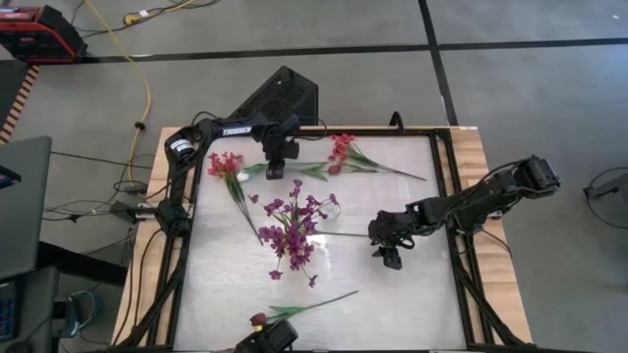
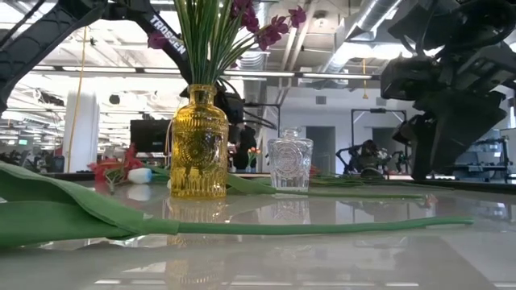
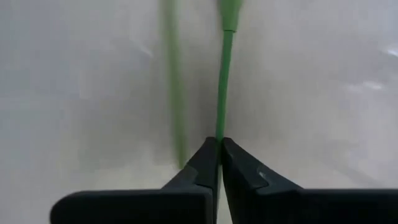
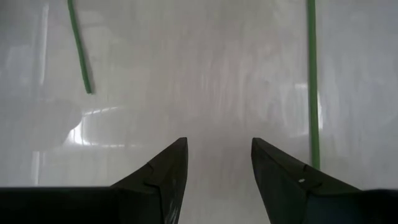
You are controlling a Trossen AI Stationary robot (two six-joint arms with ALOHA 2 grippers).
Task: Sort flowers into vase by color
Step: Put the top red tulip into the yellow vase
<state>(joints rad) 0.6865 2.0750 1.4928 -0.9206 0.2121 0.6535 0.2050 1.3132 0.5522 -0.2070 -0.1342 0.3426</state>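
The left gripper (image 3: 219, 152), upper centre of the overhead frame, is pinched shut on a green stem (image 3: 222, 93) lying on the white table (image 1: 412, 304), while the right gripper (image 4: 219, 168) hovers spread at centre right, beside purple flowers (image 1: 294, 230) in the central yellow vase (image 2: 198, 145).

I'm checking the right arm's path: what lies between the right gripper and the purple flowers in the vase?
High view: only a thin green stem crosses bare table between right gripper and purple flowers.
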